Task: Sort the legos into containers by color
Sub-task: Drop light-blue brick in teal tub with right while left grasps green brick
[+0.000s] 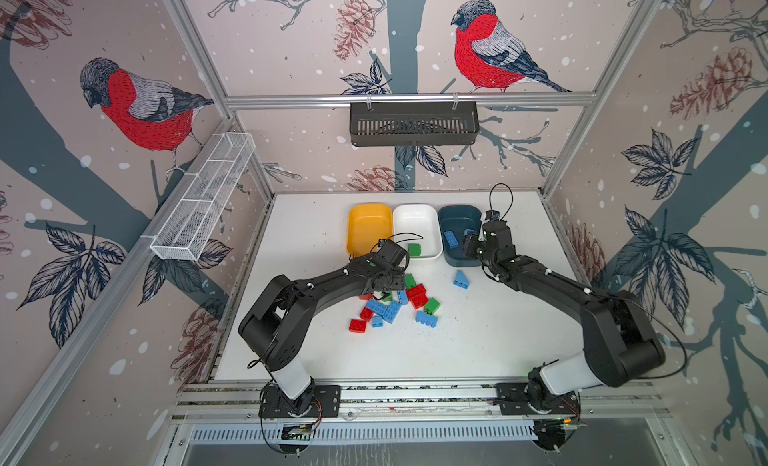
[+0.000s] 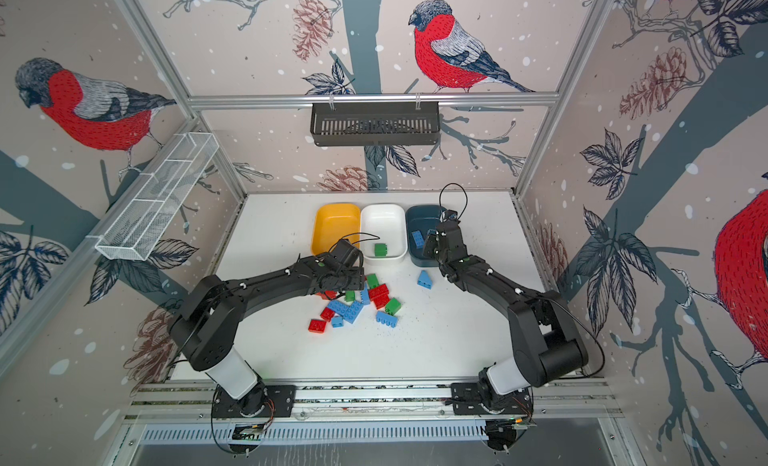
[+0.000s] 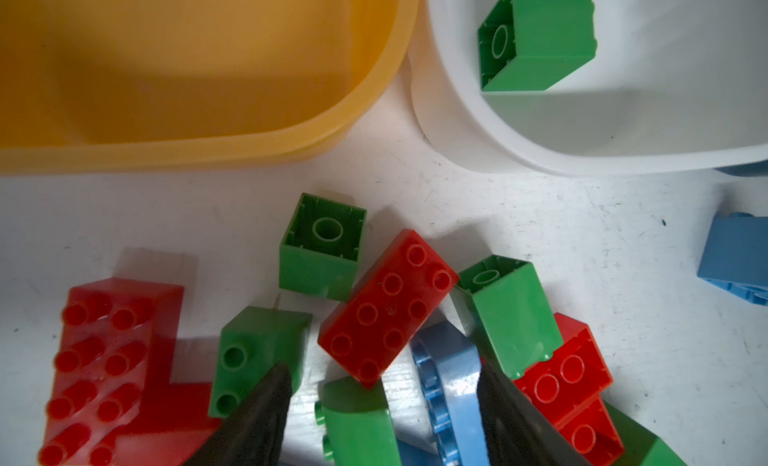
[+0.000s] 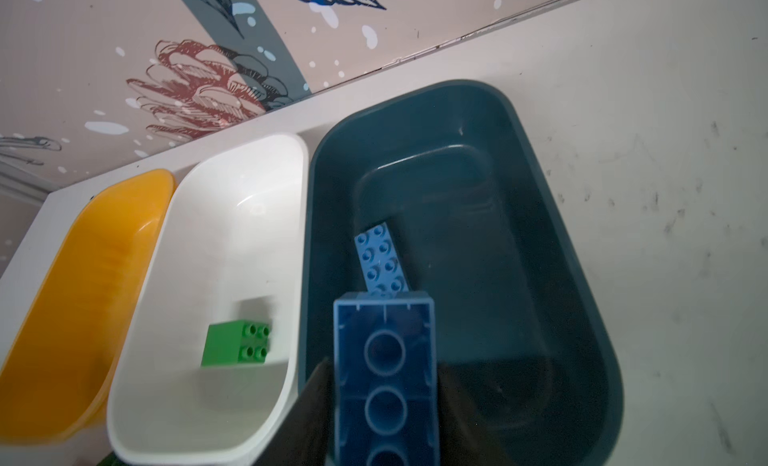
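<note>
Across our white table (image 1: 498,339) stand the yellow-orange tub (image 1: 370,227), white tub (image 1: 415,222) and teal tub (image 1: 451,218), side by side. Our left gripper (image 3: 382,368) hangs over the loose pile (image 1: 390,312), jaws spread astride a green brick (image 3: 357,422). Over the teal tub, our right gripper (image 4: 384,364) has a blue brick (image 4: 384,385) between its jaws, long axis along the fingers (image 4: 316,401), hollow underside camera-ward; clamped or loose, we cannot tell.
</note>
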Controlling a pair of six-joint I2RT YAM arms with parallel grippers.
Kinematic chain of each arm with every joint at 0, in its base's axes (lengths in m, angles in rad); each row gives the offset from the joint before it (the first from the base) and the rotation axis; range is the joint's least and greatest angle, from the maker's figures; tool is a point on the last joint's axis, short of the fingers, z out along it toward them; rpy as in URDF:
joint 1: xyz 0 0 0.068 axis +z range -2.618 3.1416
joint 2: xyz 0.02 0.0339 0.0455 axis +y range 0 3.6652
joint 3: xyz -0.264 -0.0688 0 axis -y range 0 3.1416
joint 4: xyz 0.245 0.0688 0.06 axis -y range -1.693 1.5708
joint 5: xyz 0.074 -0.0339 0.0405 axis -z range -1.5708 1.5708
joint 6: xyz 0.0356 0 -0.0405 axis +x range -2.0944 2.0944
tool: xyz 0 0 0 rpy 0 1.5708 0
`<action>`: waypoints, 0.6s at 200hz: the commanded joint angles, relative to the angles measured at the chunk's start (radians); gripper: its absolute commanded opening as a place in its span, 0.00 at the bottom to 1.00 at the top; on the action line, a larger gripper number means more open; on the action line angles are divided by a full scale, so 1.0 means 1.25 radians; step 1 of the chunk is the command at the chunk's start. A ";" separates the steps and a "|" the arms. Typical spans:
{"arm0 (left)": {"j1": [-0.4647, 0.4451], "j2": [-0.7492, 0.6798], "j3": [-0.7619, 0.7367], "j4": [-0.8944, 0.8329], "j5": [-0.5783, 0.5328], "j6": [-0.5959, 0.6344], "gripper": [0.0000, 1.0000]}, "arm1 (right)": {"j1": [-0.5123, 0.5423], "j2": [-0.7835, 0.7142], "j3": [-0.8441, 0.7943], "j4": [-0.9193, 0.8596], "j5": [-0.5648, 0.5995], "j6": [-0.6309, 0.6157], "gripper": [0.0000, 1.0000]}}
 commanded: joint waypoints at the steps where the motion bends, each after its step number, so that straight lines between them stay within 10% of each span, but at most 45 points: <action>1: -0.003 0.000 -0.004 -0.028 -0.012 -0.021 0.67 | -0.011 0.043 0.066 -0.080 0.020 -0.004 0.70; 50: -0.019 -0.018 -0.030 -0.051 0.012 -0.054 0.61 | -0.009 -0.011 0.037 -0.080 0.018 0.003 1.00; 120: -0.027 0.006 -0.049 -0.050 -0.020 -0.094 0.57 | -0.008 -0.094 -0.010 -0.094 0.050 0.005 1.00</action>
